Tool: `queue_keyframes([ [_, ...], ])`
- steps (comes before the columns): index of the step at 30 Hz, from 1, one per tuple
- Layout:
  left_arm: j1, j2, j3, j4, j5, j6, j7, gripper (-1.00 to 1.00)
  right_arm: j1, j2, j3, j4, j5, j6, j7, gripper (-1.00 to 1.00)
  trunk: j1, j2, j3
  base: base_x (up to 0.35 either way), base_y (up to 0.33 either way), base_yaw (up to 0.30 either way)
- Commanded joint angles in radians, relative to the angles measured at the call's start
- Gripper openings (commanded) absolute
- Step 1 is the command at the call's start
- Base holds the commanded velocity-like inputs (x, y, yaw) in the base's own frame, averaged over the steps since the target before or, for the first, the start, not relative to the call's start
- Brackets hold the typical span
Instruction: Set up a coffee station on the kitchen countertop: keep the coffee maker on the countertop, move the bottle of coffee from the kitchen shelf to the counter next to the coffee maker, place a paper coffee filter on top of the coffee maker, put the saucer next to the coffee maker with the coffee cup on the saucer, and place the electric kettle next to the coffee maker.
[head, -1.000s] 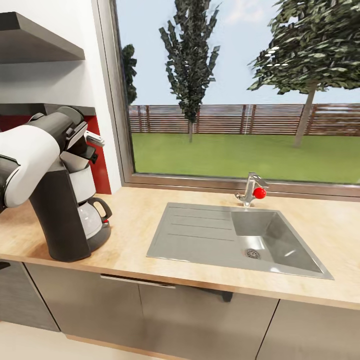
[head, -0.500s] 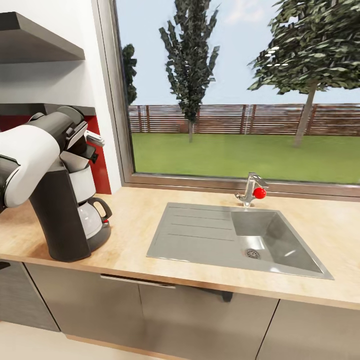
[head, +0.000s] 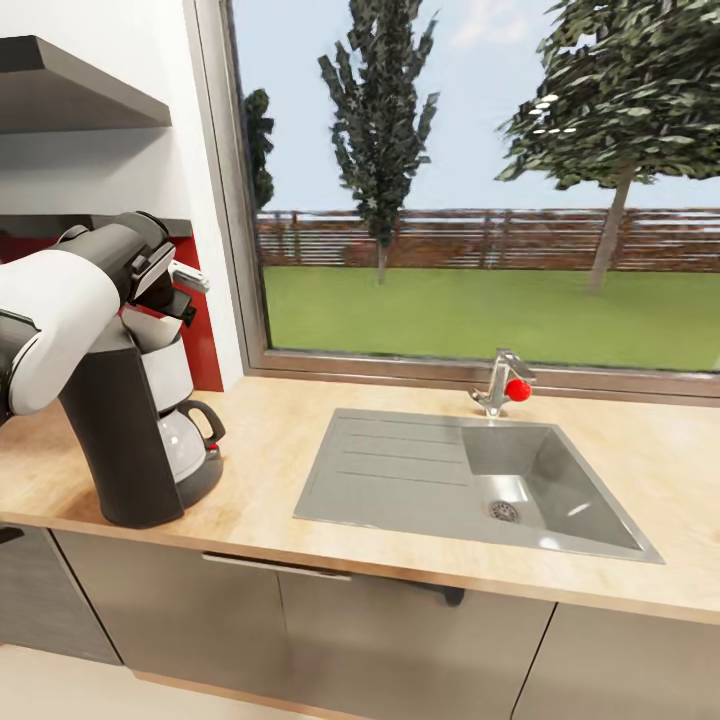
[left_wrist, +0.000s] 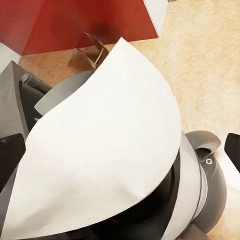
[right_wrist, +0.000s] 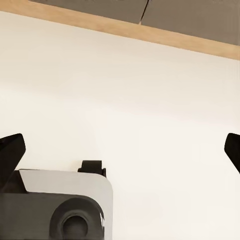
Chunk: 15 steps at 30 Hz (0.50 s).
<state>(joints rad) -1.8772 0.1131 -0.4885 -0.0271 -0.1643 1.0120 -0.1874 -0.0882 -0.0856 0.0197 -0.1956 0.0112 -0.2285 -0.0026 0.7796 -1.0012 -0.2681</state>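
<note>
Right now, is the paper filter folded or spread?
Spread: the paper coffee filter fans out as one wide white sheet over the coffee maker.

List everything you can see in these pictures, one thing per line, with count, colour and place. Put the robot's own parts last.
coffee maker: one, dark grey with white basket and glass carafe, at the left end of the countertop.
paper coffee filter: one, white, over the top of the coffee maker, under the left wrist camera.
kitchen countertop: one, light wood grain, on grey cabinet fronts.
sink: one, grey steel with drainboard, set into the countertop right of the coffee maker.
tap: one, silver with a red knob, behind the sink.
shelves: two, grey, on the wall above the coffee maker.
window: one, behind the sink, showing lawn, trees and fence.
left arm: one, white and dark grey, above the coffee maker.
right gripper: one, black fingertips apart, over pale floor.
</note>
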Motion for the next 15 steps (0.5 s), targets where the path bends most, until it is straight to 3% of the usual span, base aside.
queue_keyframes([
  [1,0.000,0.000,-0.001,-0.002,-0.011,0.003,-0.010,1.00,-0.001,0.000,0.002,0.001,0.001,-0.003,0.000,1.00,0.000,-0.001,-0.001,0.000,0.000,0.000],
  [15,0.000,-0.011,-0.004,-0.012,-0.008,0.005,-0.012,1.00,-0.001,0.000,0.002,0.001,0.001,-0.003,0.000,1.00,-0.019,0.034,0.014,0.000,0.000,0.000],
])
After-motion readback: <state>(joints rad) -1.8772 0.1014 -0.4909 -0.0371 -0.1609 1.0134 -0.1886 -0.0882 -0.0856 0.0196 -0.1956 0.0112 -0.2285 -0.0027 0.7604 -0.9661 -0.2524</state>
